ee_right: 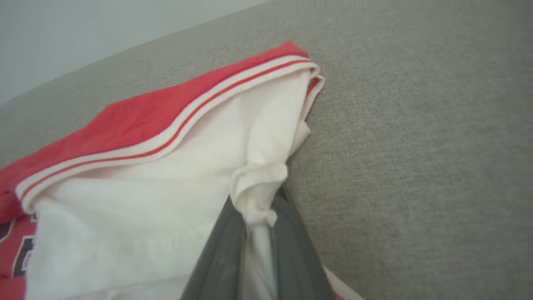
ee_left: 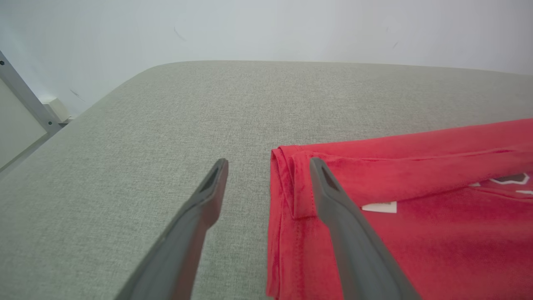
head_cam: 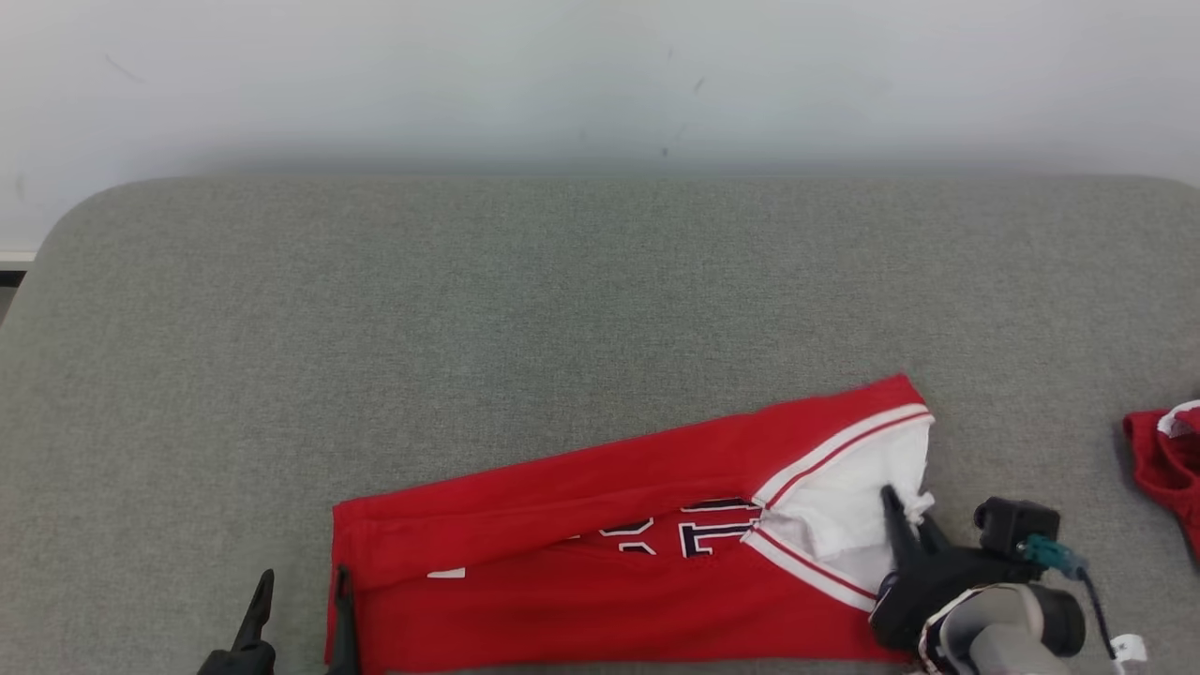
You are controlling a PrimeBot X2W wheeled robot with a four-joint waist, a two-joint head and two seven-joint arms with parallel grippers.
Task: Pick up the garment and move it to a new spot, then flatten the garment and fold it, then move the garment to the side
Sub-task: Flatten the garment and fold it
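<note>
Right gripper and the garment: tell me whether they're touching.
Touching. In the right wrist view the right gripper is closed on the garment, with white fabric bunched and pinched between its two dark fingers.

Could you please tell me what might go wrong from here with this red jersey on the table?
1. The right gripper pinches only a small bunch of the white inner fabric; pulling may slip it free or drag one layer, spoiling the fold.
2. The left gripper stands open astride the hem of the jersey, gripping nothing; a one-sided lift could skew it.
3. Another red garment lies close on the right and could get caught.
</note>
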